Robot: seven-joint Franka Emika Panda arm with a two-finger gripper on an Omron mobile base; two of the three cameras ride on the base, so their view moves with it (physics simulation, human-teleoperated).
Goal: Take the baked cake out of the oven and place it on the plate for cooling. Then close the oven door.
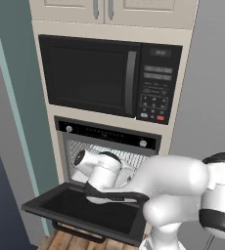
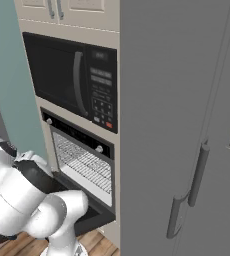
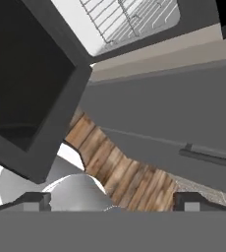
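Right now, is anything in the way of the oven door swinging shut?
Yes. The robot's own arm reaches across the open oven door, just in front of the oven opening. The door probably cannot swing up until the arm pulls clear. Nothing else visible rests on the door.

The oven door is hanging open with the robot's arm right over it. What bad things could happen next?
1. The arm lies low across the open oven door, so a careless swing could bump or press on it.
2. The open gripper points down at the wooden floor, away from the wire racks, so reaching inside may take a big turn close to the oven frame.
3. No cake can be made out on the racks, so a grab might close on nothing.
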